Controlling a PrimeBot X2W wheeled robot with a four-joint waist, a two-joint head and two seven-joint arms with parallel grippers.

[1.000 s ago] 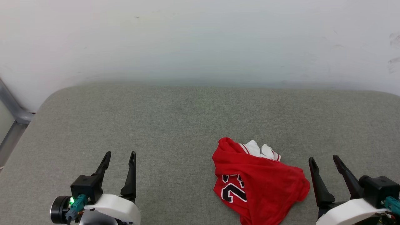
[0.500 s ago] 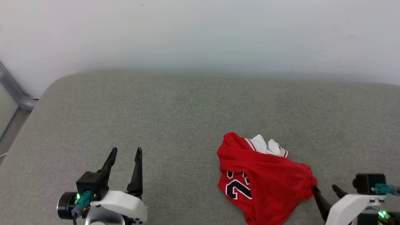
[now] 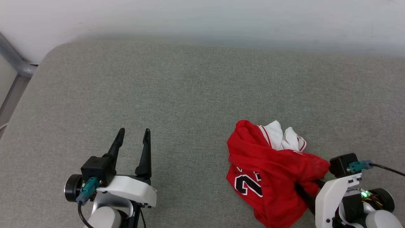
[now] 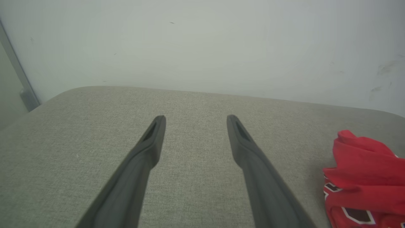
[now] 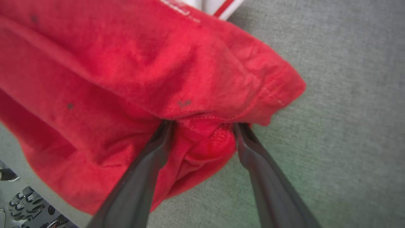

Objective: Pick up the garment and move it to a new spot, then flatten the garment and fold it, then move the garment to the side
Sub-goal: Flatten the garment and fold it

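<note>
The garment (image 3: pixel 269 167) is a crumpled red jersey with white sleeves and black numbers, lying on the grey cushion (image 3: pixel 190 95) at the front right. My right gripper (image 5: pixel 204 123) is open, its tips tucked under the garment's (image 5: pixel 126 63) right-hand fold, with a bunch of red cloth between the fingers. In the head view one dark finger (image 3: pixel 304 195) runs in under the cloth. My left gripper (image 3: pixel 134 130) stands open over bare cushion at the front left, well apart from the jersey. The left wrist view has its tips (image 4: pixel 196 117) spread wide and the garment (image 4: pixel 364 171) off to the right.
A white wall (image 3: pixel 202 19) rises directly behind the cushion. A grey metal frame (image 3: pixel 12 60) runs past the cushion's rounded back left corner. The cushion's front edge and part of my wheeled base (image 5: pixel 25 202) sit just below the garment in the right wrist view.
The head camera has tilted down. My right gripper has tipped downward and moved left from beside the garment into its right edge. The left gripper stays open.
</note>
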